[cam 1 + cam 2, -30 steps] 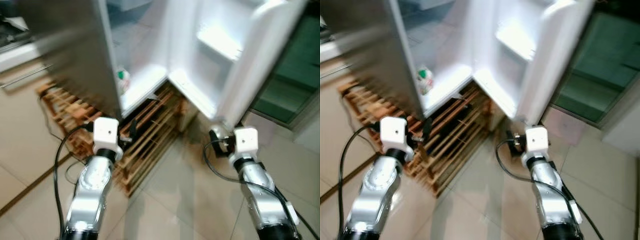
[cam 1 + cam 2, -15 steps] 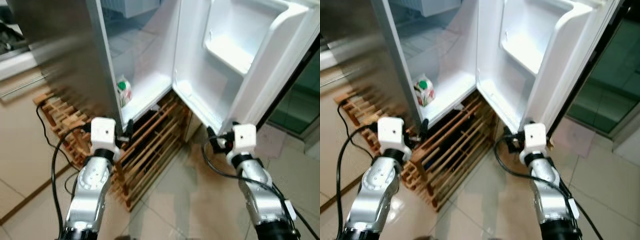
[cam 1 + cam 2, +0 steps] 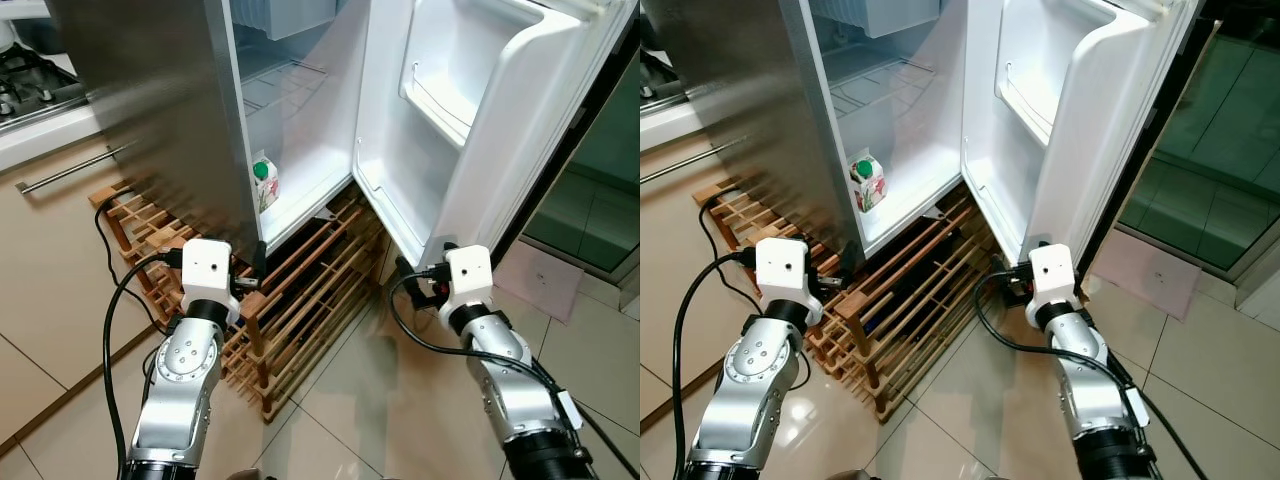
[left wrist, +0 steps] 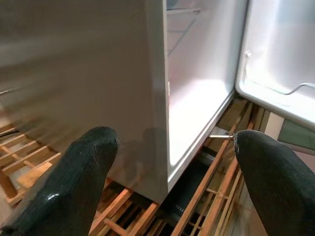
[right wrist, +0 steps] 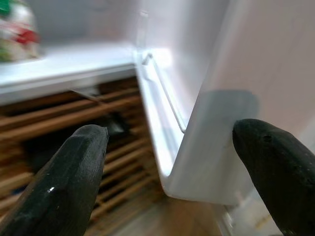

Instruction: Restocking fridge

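The fridge (image 3: 150, 100) stands open, its white door (image 3: 470, 100) swung out to the right. On its bottom shelf sits a small carton (image 3: 264, 182) with a green cap, blurred in the right wrist view (image 5: 15, 29). My left gripper (image 3: 255, 270) is low by the bottom front corner of the steel side, open and holding nothing; its fingers (image 4: 88, 162) are spread wide. My right gripper (image 3: 420, 280) is open and empty just before the door's lower corner (image 5: 206, 162).
The fridge rests on a wooden slatted pallet (image 3: 300, 290) that juts out over the tiled floor. A beige cabinet with a bar handle (image 3: 60, 170) and a stove (image 3: 30, 85) are at the left. A black cable (image 3: 100, 230) trails by the pallet. A glass door (image 3: 590, 180) is at the right.
The view has shifted and sharpened, so the camera moved. Both arms still reach forward, with the right gripper now closer under the door's lower corner.
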Tool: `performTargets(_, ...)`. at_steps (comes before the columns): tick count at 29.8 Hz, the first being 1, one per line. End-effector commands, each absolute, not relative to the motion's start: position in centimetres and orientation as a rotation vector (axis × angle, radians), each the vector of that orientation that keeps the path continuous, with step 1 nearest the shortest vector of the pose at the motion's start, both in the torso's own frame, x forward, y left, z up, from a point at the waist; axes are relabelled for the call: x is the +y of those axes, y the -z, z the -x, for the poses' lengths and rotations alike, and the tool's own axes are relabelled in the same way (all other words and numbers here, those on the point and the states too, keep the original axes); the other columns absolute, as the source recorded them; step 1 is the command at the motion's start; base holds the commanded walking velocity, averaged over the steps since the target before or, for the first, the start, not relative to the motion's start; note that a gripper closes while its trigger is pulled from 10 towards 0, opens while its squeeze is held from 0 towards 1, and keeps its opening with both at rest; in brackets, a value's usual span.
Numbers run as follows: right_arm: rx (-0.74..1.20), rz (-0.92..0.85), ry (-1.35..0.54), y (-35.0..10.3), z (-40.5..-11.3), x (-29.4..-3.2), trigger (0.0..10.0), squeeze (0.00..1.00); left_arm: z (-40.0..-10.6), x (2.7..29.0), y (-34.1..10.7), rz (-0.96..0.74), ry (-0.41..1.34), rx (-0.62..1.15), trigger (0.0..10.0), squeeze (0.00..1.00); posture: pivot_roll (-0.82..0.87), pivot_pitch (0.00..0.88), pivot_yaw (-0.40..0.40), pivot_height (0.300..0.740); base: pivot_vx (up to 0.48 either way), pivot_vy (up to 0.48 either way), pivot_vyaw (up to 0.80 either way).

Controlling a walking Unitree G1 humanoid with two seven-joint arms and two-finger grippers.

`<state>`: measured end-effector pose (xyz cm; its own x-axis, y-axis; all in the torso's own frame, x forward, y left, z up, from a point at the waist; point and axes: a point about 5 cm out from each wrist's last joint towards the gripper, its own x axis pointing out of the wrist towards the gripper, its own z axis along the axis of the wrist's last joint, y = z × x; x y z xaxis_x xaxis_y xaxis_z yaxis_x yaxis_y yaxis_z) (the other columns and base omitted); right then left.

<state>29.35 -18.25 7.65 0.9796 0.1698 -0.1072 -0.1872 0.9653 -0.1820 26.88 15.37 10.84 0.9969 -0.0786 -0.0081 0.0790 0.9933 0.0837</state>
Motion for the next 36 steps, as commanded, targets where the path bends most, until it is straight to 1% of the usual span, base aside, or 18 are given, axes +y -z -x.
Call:
performTargets(1,0.087,0.229,-0.127,-8.0,-29.7,-19.8,10.0,0.0,-26.7,15.4,-11.1,-0.083,0.086,0.005,10.0,0.0,0.01,0.0,0.0,0.731,0.0,0.0,0.0)
performTargets(4,0.095,0.243,-0.104,-7.9,-29.6,-20.7,10.0,0.0,-26.7,15.4,-11.0,-0.082,0.087,0.007,10.0,0.0,0.0,0.0,0.002,0.731,0.0,0.0,0.0)
performTargets(5,0.11,0.271,-0.049,-7.8,-29.5,-22.4,10.0,0.0,-26.7,15.4,-11.1,-0.084,0.092,0.01,10.0,0.0,0.0,0.007,0.012,0.731,0.0,0.0,0.0)
performTargets(8,0.124,0.297,0.033,-7.7,-29.2,-24.7,10.0,0.0,-26.8,15.5,-11.1,-0.087,0.098,0.014,10.0,0.0,0.0,0.011,0.022,0.731,0.0,0.0,0.0)
performTargets(10,0.149,0.377,0.126,-7.6,-28.5,-27.3,10.0,0.0,-27.0,15.7,-11.2,-0.092,0.105,0.014,10.0,0.0,-0.01,0.012,0.029,0.731,0.0,0.0,0.0)
performTargets(13,0.194,0.476,0.248,-7.4,-27.5,-30.1,10.0,0.0,-27.2,15.7,-11.4,-0.092,0.108,0.008,10.0,0.0,-0.01,0.015,0.029,0.731,0.0,0.0,0.0)
performTargets(17,0.212,0.491,0.32,-7.4,-26.6,-31.8,10.0,0.0,-27.1,15.7,-11.5,-0.086,0.11,0.004,10.0,0.0,-0.02,0.015,0.028,0.731,0.0,0.0,0.0)
performTargets(19,0.194,0.465,0.295,-7.4,-26.5,-31.3,10.0,0.0,-27.1,15.6,-11.5,-0.082,0.112,0.003,10.0,0.0,-0.02,0.015,0.026,0.731,0.0,0.0,0.0)
performTargets(22,0.145,0.421,0.2,-7.3,-26.9,-28.7,10.0,0.0,-27.1,15.5,-11.5,-0.077,0.118,0.002,10.0,0.0,-0.02,0.012,0.024,0.731,0.0,0.0,0.0)
performTargets(23,0.122,0.367,0.136,-7.3,-27.2,-27.1,10.0,0.0,-27.1,15.5,-11.5,-0.075,0.118,0.001,10.0,0.0,-0.01,0.01,0.02,0.731,0.0,0.0,0.0)
performTargets(24,0.106,0.329,0.095,-7.3,-27.4,-26.0,10.0,0.0,-27.1,15.5,-11.5,-0.074,0.118,0.0,10.0,0.0,-0.01,0.01,0.02,0.731,0.0,0.0,0.0)
performTargets(25,0.075,0.268,-0.003,-7.5,-27.7,-23.6,10.0,0.0,-27.1,15.5,-11.6,-0.073,0.118,-0.001,10.0,0.0,-0.01,0.009,0.02,0.731,0.0,0.0,0.0)
performTargets(27,0.045,0.202,-0.117,-7.9,-28.0,-20.7,10.0,0.0,-27.0,15.5,-11.6,-0.072,0.118,-0.002,10.0,0.0,-0.01,0.007,0.02,0.731,0.0,0.0,0.0)
performTargets(28,0.021,0.161,-0.184,-8.3,-28.6,-18.7,10.0,0.0,-27.0,15.5,-11.6,-0.071,0.117,-0.003,10.0,0.0,-0.01,0.004,0.02,0.731,0.0,0.0,0.0)
performTargets(29,0.004,0.147,-0.204,-8.7,-29.2,-17.8,10.0,0.0,-27.1,15.5,-11.6,-0.071,0.114,-0.005,10.0,0.0,0.0,0.002,0.017,0.731,0.0,0.0,0.0)
performTargets(32,-0.006,0.144,-0.211,-8.9,-29.7,-17.4,10.0,0.0,-27.1,15.4,-11.6,-0.071,0.111,-0.006,10.0,0.0,0.0,0.0,0.016,0.731,0.0,0.0,0.0)
performTargets(34,-0.021,0.147,-0.22,-9.6,-31.1,-17.4,10.0,0.0,-27.1,15.5,-11.7,-0.076,0.103,-0.014,10.0,0.0,0.01,0.0,0.01,0.731,0.0,0.0,0.0)
performTargets(36,-0.025,0.149,-0.212,-9.9,-31.6,-17.7,10.0,0.0,-27.1,15.6,-11.7,-0.076,0.097,-0.014,10.0,0.0,0.01,0.0,0.006,0.731,0.0,0.0,0.0)
